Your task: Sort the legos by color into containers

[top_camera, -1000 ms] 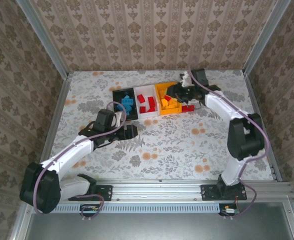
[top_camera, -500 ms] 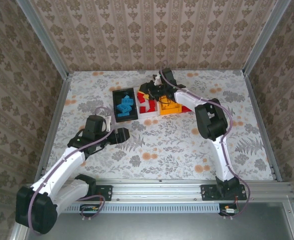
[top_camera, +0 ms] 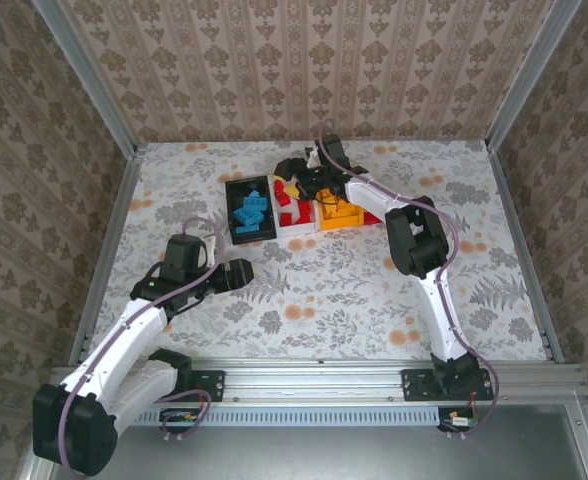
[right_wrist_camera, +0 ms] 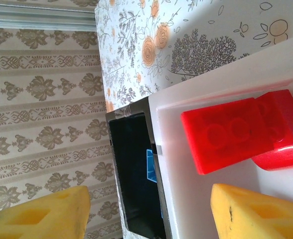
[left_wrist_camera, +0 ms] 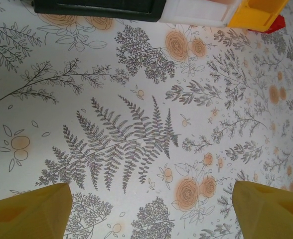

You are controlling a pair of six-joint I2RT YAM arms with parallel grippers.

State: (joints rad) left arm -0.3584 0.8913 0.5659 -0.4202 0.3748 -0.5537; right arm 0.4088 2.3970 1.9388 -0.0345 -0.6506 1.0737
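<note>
The 3 containers sit side by side in a row toward 12 o'clock on the flower-patterned counter. The white bin is in the middle, the black bin touches it at 9 o'clock, and the orange bin touches it at 3 o'clock. Blue legos lie heaped in the black bin and red legos in the white one. The pieces in the orange bin are hard to tell from its walls. A stray red lego lies on the counter just beside the orange bin, at its 3 o'clock.

The right end effector hangs over the 12 o'clock end of the white bin, with its arm stretched across the orange bin. From the right wrist, its 2 yellow fingertips stand apart with nothing between them. 2 red legos touch each other on the white floor beneath them. A blue piece shows inside the black bin next door.

The left end effector is over bare counter at 6 o'clock of the black bin, well apart from it. From the left wrist, its yellow fingertips are spread wide and hold nothing, with fern and flower print between them. The near walls of all 3 bins and the stray red lego line the top edge of that view.
</note>
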